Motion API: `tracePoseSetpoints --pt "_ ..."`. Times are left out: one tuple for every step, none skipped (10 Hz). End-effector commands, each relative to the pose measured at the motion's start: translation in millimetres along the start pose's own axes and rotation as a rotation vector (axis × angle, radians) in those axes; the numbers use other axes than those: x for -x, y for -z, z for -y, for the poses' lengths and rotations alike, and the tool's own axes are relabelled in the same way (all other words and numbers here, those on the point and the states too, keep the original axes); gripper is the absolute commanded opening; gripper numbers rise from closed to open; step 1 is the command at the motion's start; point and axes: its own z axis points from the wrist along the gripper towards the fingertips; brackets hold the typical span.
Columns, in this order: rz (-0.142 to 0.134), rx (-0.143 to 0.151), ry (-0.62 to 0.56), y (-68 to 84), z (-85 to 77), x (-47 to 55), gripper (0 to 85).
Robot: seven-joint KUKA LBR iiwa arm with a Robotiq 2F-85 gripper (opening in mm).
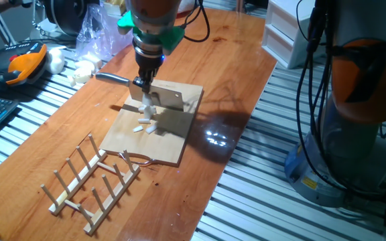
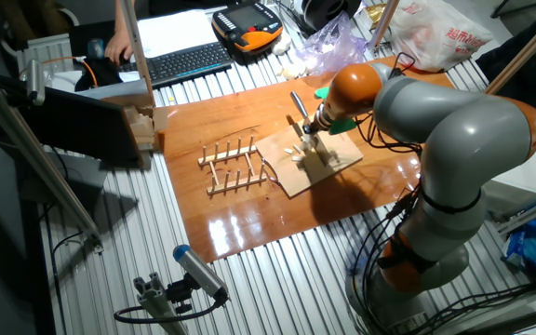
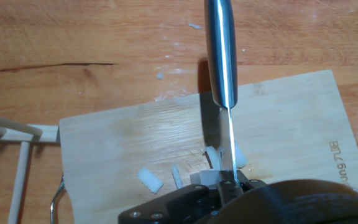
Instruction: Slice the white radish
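Landmark: cutting board [image 1: 154, 137], on the wooden table [image 1: 233, 60].

Left of the board, touching its near-left corner: wooden dish rack [image 1: 89, 177], slats upright. No role in the cut.

On the board, left half: loose white radish slices [image 1: 144, 125], a few small flat bits lying apart from each other; the hand view showed one chunky piece [image 3: 149, 180] and a thin sliver beside it.

Board centre: knife [image 1: 163, 98], blade edge-down, handle running off the board's far-left side. Gripper [image 1: 143, 87] was clamped on the knife at the spine near the handle junction. In the hand view the blade edge sat in or against the remaining white radish [image 3: 219, 160], with white showing on both sides of the steel. I judged this as mid-cut, several slices done.

Right half of the board: bare wood.

Risks from here:
- Radish was unrestrained. Lateral blade drag could roll or kick it off the cut line, giving a wedge or a miss.
- A slice could stick to the blade on the lift and drop off the board.
- Board wasn't fixed either; too much downforce or any sideways push could slide it into the rack.
- Grip was on narrow metal, so torque from a skewed cut could twist the knife in the jaws.
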Motion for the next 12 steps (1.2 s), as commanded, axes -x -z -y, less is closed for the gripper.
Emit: tracePoseSetpoints --pt "0.0 -0.001 0.0 -0.4 0.3 -0.8 0.0" --pt "0.0 0.0 0.002 -0.6 0.6 -1.5 0.0" --pt "0.0 0.0 0.002 -1.7 -0.4 -2.7 0.0" --pt "0.003 0.0 -0.002 -3.4 -2.1 -4.2 0.0" --pt "0.008 0.0 -0.003 -5.9 -3.9 -6.2 0.0" --pt "0.012 -0.007 -0.001 -7.9 -4.6 -7.7 0.0" --pt "0.014 -0.005 0.0 -8.9 -4.6 -8.0 0.0" --pt "0.021 -0.008 0.002 -10.6 -4.3 -8.2 0.0" --pt "0.03 -0.012 0.003 -13.0 -4.1 -8.7 0.0" --pt "0.044 -0.014 0.0 -14.9 -4.3 -9.1 0.0" --pt "0.059 -0.02 -0.005 -16.2 -4.6 -9.0 0.0" --pt "0.071 -0.031 -0.007 -16.3 -4.6 -8.6 0.0"
